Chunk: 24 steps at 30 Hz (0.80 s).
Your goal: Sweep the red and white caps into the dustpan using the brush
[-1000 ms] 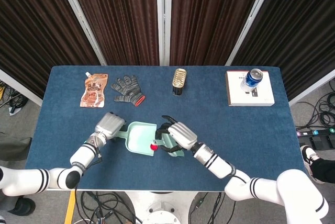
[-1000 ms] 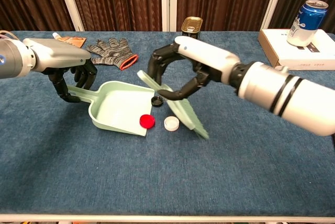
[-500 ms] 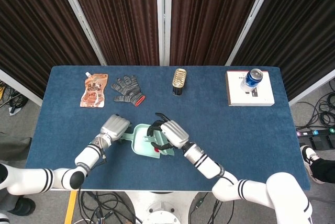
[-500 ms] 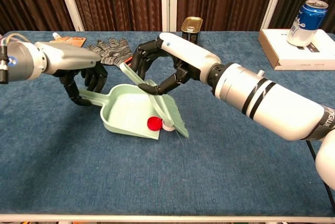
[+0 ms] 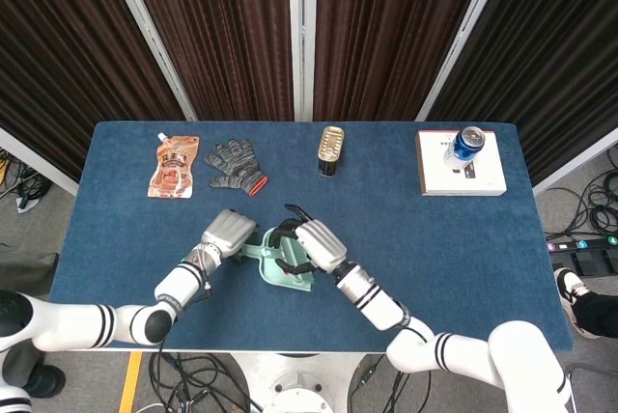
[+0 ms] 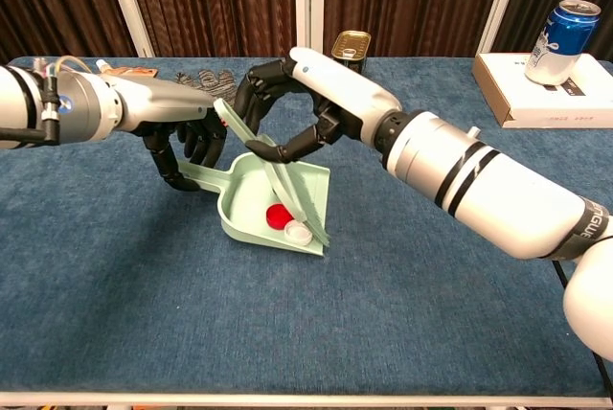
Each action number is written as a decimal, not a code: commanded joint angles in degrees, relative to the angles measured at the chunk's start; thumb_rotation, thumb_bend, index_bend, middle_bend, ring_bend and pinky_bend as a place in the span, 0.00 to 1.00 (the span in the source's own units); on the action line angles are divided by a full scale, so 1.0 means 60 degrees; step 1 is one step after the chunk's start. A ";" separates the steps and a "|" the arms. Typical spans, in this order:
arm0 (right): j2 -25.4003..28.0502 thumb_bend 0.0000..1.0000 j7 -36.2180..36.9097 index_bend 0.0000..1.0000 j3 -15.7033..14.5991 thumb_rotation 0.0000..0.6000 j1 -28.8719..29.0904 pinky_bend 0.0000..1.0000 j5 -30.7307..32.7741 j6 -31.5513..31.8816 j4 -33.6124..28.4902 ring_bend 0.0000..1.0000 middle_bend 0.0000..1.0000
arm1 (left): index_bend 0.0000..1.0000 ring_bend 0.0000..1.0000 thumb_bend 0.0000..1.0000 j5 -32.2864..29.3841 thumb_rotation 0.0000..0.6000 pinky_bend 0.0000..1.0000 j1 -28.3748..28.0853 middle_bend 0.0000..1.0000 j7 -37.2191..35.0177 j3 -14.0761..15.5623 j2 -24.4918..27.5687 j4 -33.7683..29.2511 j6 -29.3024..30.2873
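Both caps have gone from the pan's lip up onto its floor since half a second back, and the pan itself has slid rightward to meet the sweep! In the chest view the small red plastic bottle cap (image 6: pixel 278 216) and the small white plastic bottle cap (image 6: pixel 297 232) lie side by side inside the pale mint-green plastic dustpan (image 6: pixel 247 190), near the open front edge, with the matching mint-green hand brush (image 6: pixel 287 190) standing just beside them, bristles down in the tray. The right hand (image 6: pixel 287 108) has its dark fingers wrapped around the brush's thin handle, a firm closed hold, while the left hand (image 6: pixel 182 142) hooks partly closed over the dustpan's handle at the back, fingers beside it. From overhead the left hand (image 5: pixel 230 232) and right hand (image 5: pixel 307 244) crowd the dustpan (image 5: pixel 290 276) so tightly that the caps are hidden there. Now for the feel of these things: the caps look feather-light, hard and slick, my guess being they'll skate or roll right back out if the pan dips forward, so they want nudging with bristles, never pinching. The pan and brush seem light, stiff plastic, best taken by their handles, exactly where they're held. Well clear on the blue cloth-covered table (image 6: pixel 144 333) sit a grey knit glove (image 5: pixel 235 165), a gold tin can (image 5: pixel 331 148) and a blue drinks can (image 6: pixel 563 41) on its white box (image 6: pixel 536 94).
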 commanded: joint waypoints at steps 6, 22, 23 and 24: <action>-0.0220 0.65 0.0154 0.83 0.0223 1.00 0.0085 0.04 -0.0011 0.0048 0.0031 0.32 0.69 | 0.54 0.41 0.35 -0.0034 1.00 0.31 -0.0024 0.53 -0.0127 0.0042 -0.0110 0.0052 0.0133; 0.2234 0.65 -0.0973 0.83 -0.0386 1.00 -0.0684 0.05 -0.0210 0.0085 -0.1178 0.32 0.69 | 0.28 0.35 0.29 0.0207 1.00 0.31 0.0038 0.40 -0.0401 0.0172 -0.0003 0.0102 0.0124; 0.2449 0.65 -0.1118 0.83 -0.0467 1.00 -0.0735 0.05 -0.0235 0.0049 -0.1265 0.32 0.69 | 0.27 0.35 0.29 0.0226 1.00 0.31 0.0040 0.39 -0.0391 0.0170 0.0028 0.0062 0.0175; 0.2669 0.65 -0.1276 0.83 -0.0552 1.00 -0.0785 0.05 -0.0268 0.0016 -0.1355 0.32 0.69 | 0.26 0.35 0.29 0.0257 1.00 0.31 0.0046 0.39 -0.0370 0.0174 0.0068 0.0013 0.0240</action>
